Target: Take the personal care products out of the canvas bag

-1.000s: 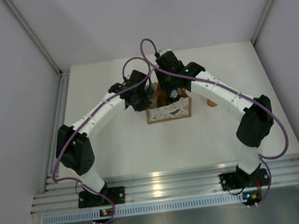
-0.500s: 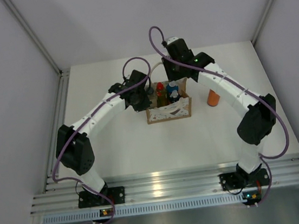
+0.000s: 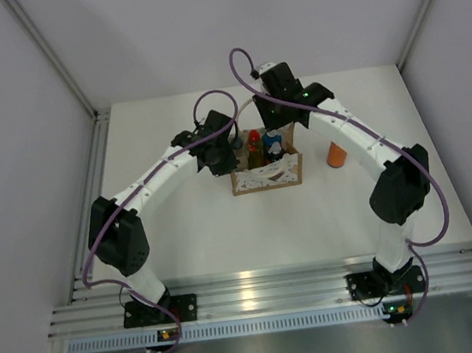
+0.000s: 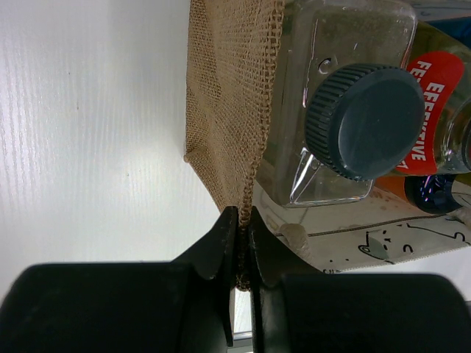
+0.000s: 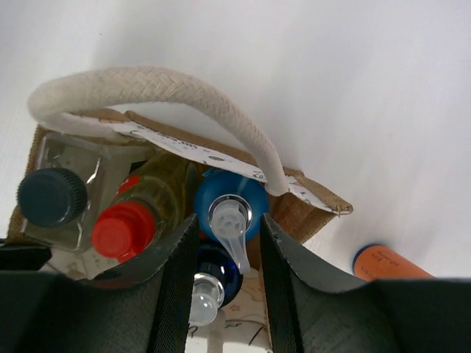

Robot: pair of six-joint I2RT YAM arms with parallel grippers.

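Observation:
The canvas bag (image 3: 267,173) stands mid-table, with its cream rope handle (image 5: 162,95) arching over the mouth. My left gripper (image 4: 243,246) is shut on the bag's left canvas edge (image 4: 228,88); it also shows in the top view (image 3: 227,160). My right gripper (image 5: 227,220) is open, just above the bag (image 3: 273,130). Its jaws straddle a blue pump cap (image 5: 229,209), not touching it. In the bag are a dark-blue pump bottle (image 5: 213,276), the yellow-green bottle with red cap (image 5: 121,229) and the clear bottle with dark cap (image 5: 50,197). One orange bottle (image 3: 335,154) stands on the table right of the bag.
White table (image 3: 182,226) inside white walls, with an aluminium rail (image 3: 259,294) at the near edge. Both arms arch in toward the bag from left and right.
My right gripper drew up and back from the bag's mouth, uncovering the bottles and the orange bottle on the table, then shifted slightly left. My left gripper kept its hold.

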